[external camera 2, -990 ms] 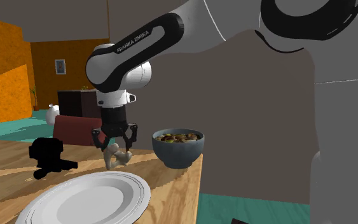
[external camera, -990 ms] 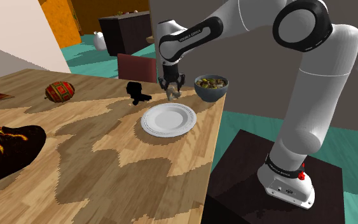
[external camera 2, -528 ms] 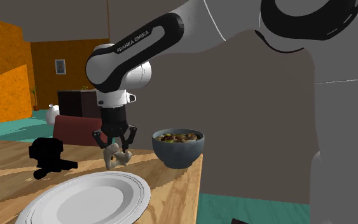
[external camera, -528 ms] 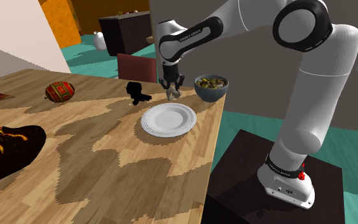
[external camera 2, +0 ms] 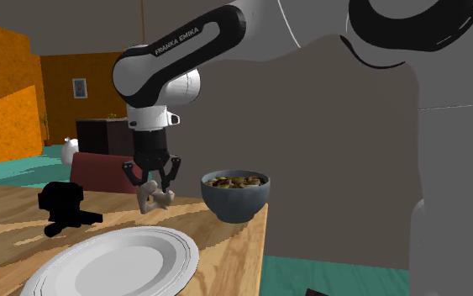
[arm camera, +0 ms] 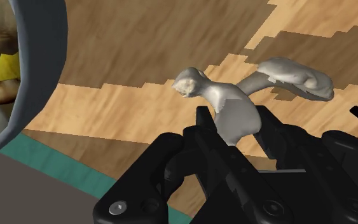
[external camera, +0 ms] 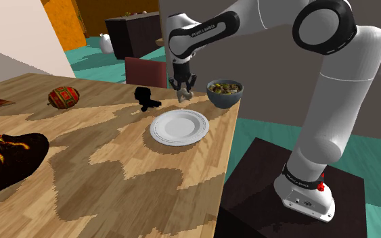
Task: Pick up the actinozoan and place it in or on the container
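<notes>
The actinozoan is a pale beige branched coral piece (arm camera: 234, 105). My gripper (arm camera: 234, 127) is shut on its stem, and its branches stick out past the fingertips. In the shoulder view the coral (external camera: 184, 96) hangs from the gripper (external camera: 183, 86) just above the wooden table (external camera: 114, 169), beyond the white plate (external camera: 179, 127). The second exterior view shows the coral (external camera 2: 151, 198) lifted off the wood under the gripper (external camera 2: 150, 181), behind the plate (external camera 2: 112, 262). A dark grey bowl (external camera: 225, 94) with yellowish food stands beside it.
A black figurine (external camera: 144, 98) stands close to the gripper on the shoulder view's left. A red patterned ball (external camera: 63, 97) and a dark patterned object (external camera: 6, 159) lie farther left. The table edge (external camera: 226, 155) runs near the plate and bowl (external camera 2: 235, 196).
The gripper has risen a little with the coral clasped in it, lifting the piece off the table. Nothing else has moved.
</notes>
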Available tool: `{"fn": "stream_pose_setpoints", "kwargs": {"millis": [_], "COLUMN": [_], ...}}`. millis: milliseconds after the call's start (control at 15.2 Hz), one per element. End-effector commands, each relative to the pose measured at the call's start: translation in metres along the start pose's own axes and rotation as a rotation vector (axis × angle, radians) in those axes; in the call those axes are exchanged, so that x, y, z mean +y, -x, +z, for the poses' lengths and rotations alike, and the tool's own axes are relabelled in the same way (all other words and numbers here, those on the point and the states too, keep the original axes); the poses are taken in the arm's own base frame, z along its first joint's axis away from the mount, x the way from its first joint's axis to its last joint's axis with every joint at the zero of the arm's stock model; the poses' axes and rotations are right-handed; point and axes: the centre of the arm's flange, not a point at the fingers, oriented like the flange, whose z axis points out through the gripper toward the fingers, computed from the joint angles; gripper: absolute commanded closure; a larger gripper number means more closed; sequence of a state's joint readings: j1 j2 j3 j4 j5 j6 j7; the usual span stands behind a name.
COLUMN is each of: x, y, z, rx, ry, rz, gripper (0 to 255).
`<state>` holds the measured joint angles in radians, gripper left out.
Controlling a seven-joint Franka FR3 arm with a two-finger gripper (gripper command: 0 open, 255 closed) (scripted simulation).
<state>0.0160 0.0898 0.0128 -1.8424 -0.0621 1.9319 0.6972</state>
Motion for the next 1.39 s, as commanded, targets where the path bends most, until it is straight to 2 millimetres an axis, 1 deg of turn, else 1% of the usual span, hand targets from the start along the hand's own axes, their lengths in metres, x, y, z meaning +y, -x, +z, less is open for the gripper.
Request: {"fn": "stream_pose_setpoints", "kwargs": {"millis": [0, 1320], "x": [-0.001, 0.004], "y": [0.000, -0.003], "z": [-0.011, -0.116], "rx": [0.000, 0.000], "ry": [0.000, 0.000], "rz": [0.000, 0.000], "gripper": [255, 255]}}
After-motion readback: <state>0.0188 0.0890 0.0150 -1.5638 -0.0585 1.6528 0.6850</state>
